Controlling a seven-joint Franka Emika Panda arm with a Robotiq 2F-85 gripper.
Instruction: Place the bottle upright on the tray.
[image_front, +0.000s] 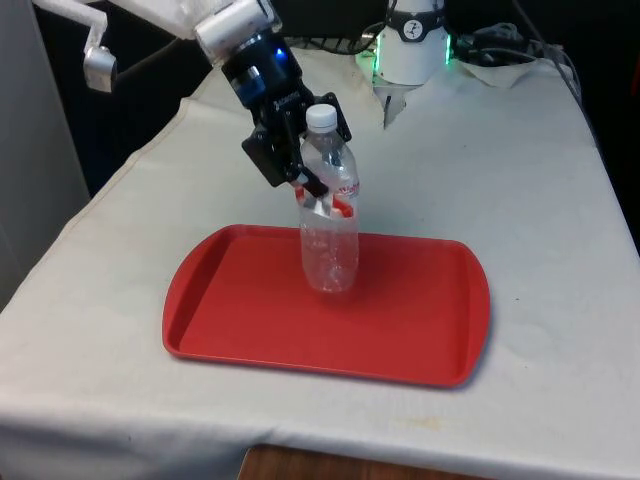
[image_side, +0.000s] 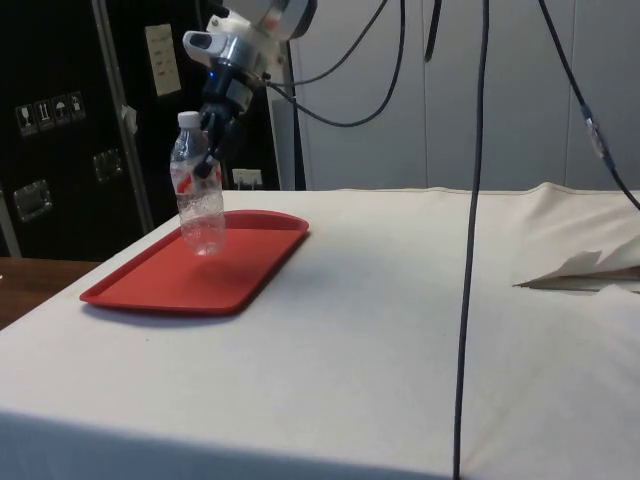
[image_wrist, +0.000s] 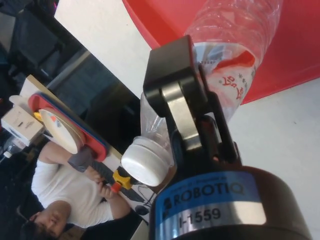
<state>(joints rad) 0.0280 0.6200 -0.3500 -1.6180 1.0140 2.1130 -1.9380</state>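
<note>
A clear plastic bottle (image_front: 330, 240) with a white cap and a red-and-white label is held upright above the red tray (image_front: 420, 330), towards the tray's back and middle. Its base looks to hang a little above the tray floor. My black gripper (image_front: 318, 190) comes down at a slant from the front view's left and is shut on the bottle just under its shoulder, at the label. In the side view the bottle (image_side: 198, 200) hangs over the tray's (image_side: 240, 280) far part, with the gripper (image_side: 207, 165) clamped on it. In the wrist view one finger (image_wrist: 176, 97) presses on the bottle (image_wrist: 235, 35).
The tray lies near the table's front edge on the white cloth (image_front: 530, 180). A crumpled fold of cloth (image_side: 585, 270) rises at the side view's right. Black cables (image_side: 470, 200) hang over the table. A person in a white shirt (image_wrist: 75, 197) sits beyond the table's edge.
</note>
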